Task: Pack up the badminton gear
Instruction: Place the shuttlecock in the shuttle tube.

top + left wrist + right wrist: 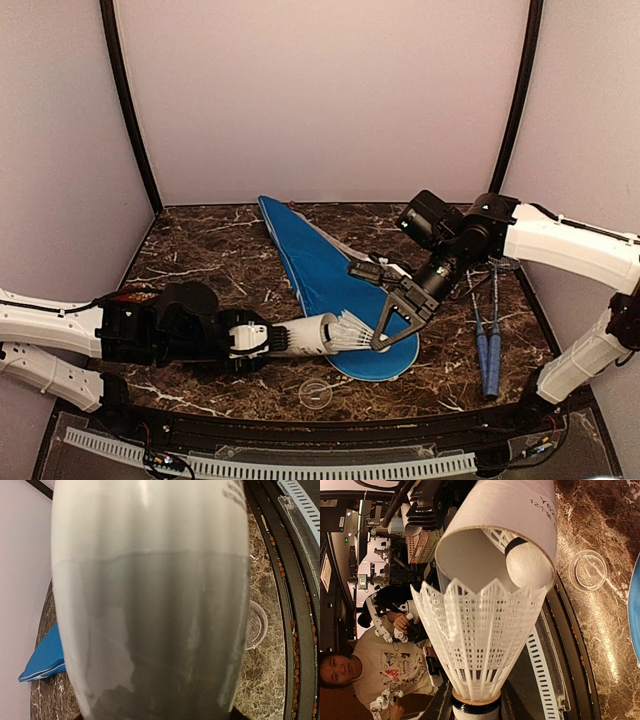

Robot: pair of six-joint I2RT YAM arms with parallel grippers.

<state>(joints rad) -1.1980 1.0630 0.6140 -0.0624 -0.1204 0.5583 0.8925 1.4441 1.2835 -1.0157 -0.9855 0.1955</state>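
Observation:
My left gripper [262, 338] is shut on the long white tube [303, 336], holding it level with its open mouth to the right. The tube [150, 600] fills the left wrist view and hides the fingers. My right gripper [382, 343] is shut on the cork end of a white shuttlecock [352, 330], whose skirt [480, 635] faces the tube mouth [520, 515] and reaches its rim. Another shuttlecock's cork [527, 565] shows inside the tube. The blue cover [325, 275] lies flat under my right gripper. Two rackets with blue handles [487, 345] lie at the right.
A small clear round lid [315, 392] sits on the marble table near the front edge, also in the wrist views as the lid [587, 570] [257, 625]. A red object [135, 293] lies behind my left arm. A black rail [300, 425] borders the front.

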